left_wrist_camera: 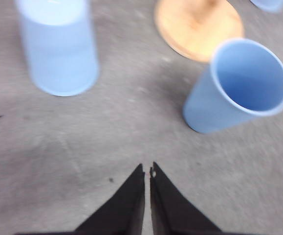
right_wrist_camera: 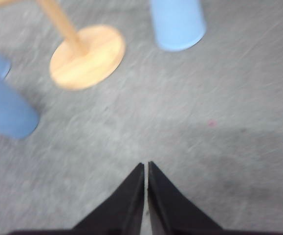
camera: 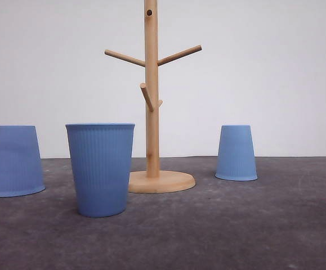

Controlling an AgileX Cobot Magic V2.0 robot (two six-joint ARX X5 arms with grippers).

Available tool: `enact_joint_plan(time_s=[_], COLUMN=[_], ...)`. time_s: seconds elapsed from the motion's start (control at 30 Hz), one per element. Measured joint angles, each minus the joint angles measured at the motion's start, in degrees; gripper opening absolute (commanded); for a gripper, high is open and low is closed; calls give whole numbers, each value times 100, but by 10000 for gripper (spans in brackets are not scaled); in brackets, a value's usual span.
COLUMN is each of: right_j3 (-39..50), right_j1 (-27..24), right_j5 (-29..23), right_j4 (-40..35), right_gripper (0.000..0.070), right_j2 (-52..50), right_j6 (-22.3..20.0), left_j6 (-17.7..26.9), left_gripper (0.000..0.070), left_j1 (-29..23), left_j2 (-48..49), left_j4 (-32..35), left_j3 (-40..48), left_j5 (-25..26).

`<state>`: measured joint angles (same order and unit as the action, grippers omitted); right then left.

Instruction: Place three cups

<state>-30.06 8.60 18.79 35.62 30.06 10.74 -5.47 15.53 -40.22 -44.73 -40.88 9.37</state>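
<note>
- In the front view, three light-blue ribbed cups stand on the dark grey surface (camera: 253, 225) around a wooden pegged stand (camera: 151, 112).
- The middle cup (camera: 101, 169) stands upright, mouth up, at centre-left of the frame, nearest the camera, overlapping the left edge of the stand's round base.
- The left cup (camera: 16, 160) sits upside down at the frame's far left edge; the right cup (camera: 236, 152) sits upside down right of the stand, apart from its base.
- The left wrist view looks into the upright cup's hollow mouth, which the front view shows only from the side; there this cup lies at right of the frame, the inverted left cup at upper left, the stand's base at the top.
- The left tool (left_wrist_camera: 147, 171) has its dark fingers pressed nearly together, holding nothing, over bare surface between the two cups.
- The right tool (right_wrist_camera: 145, 169) is likewise closed and empty; the right cup is at the top of its frame, the stand's base at upper left.
- Bare surface lies ahead of both tools and across the front view's lower right.
</note>
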Motion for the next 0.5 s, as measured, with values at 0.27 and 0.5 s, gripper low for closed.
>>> enact_joint_plan(time_s=[0.27,0.5], right_j3=[-2,-13], right_j1=[72,72], right_j5=[-511,-853], right_j4=[52,103], right_gripper=[6,6], right_j2=[222,279], right_j6=[30,161], left_j6=[15,15], left_gripper=[3,3], left_j1=[35,35], left_j2=[6,6], left_j4=[37,39], left_j3=[0,0], left_j5=[-80,-86])
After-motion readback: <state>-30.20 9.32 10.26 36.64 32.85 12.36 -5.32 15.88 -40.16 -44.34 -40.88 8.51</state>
